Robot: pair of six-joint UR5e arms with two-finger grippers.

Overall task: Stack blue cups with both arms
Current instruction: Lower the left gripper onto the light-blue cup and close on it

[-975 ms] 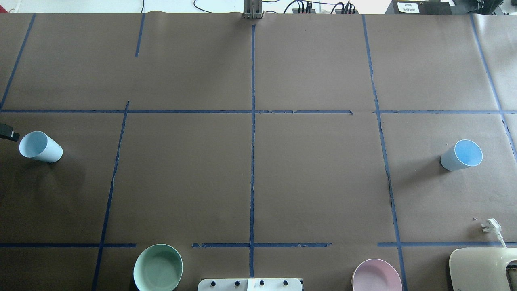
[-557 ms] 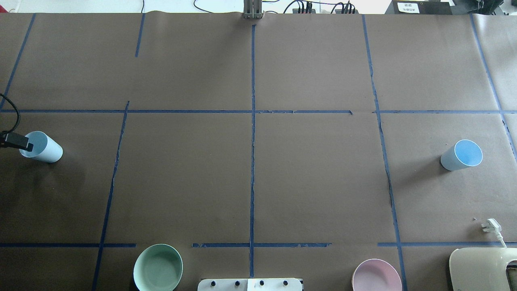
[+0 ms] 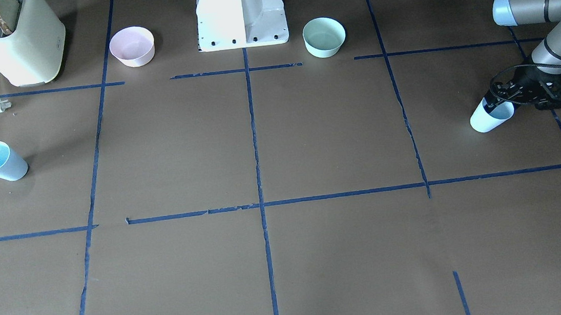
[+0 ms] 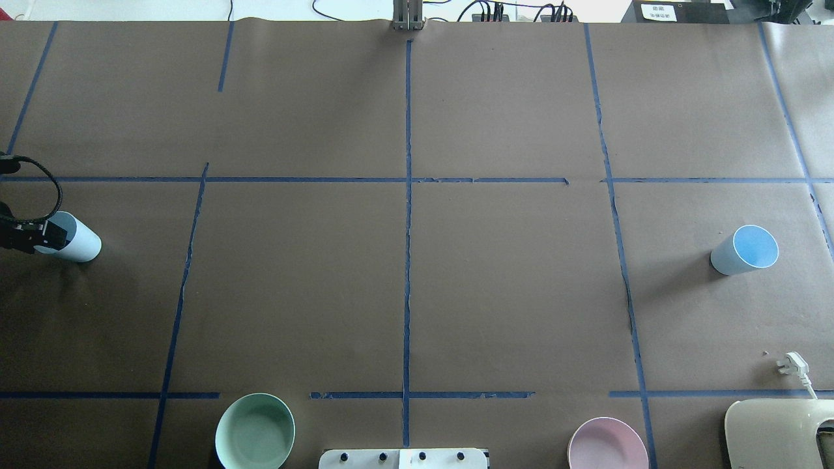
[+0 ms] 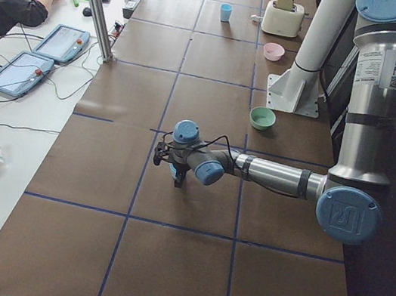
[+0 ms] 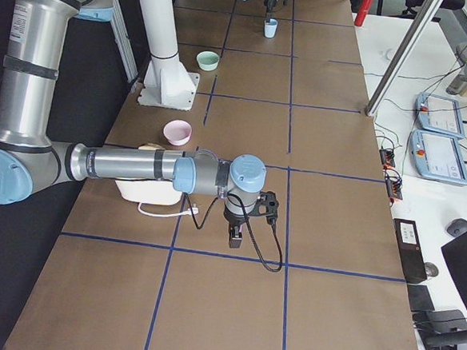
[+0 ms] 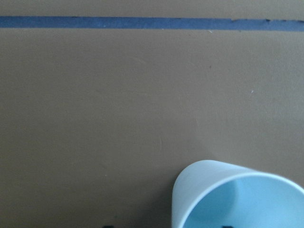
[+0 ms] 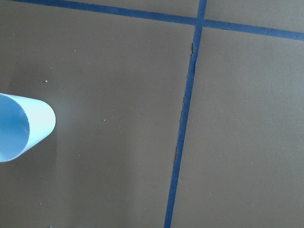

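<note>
- Left cup (image 4: 81, 245): a pale blue tapered tumbler, upright and mouth up, at the left edge of the surface. The left end effector (image 4: 55, 236) is at its rim, fingers apart.
- Right cup (image 4: 744, 251): a matching tumbler, upright, brighter blue inside, near the right edge.

The left gripper (image 4: 55, 236) has been carried further in from the left edge of the overhead view. A second ago only its tip was seen, just beside the rim of the left blue cup (image 4: 83, 244), whereas now most of the cup's mouth is covered by it. More of the black cable (image 4: 55, 185) has been brought into view as well, so that a loop is now seen above the gripper where none was seen a second ago.
</note>
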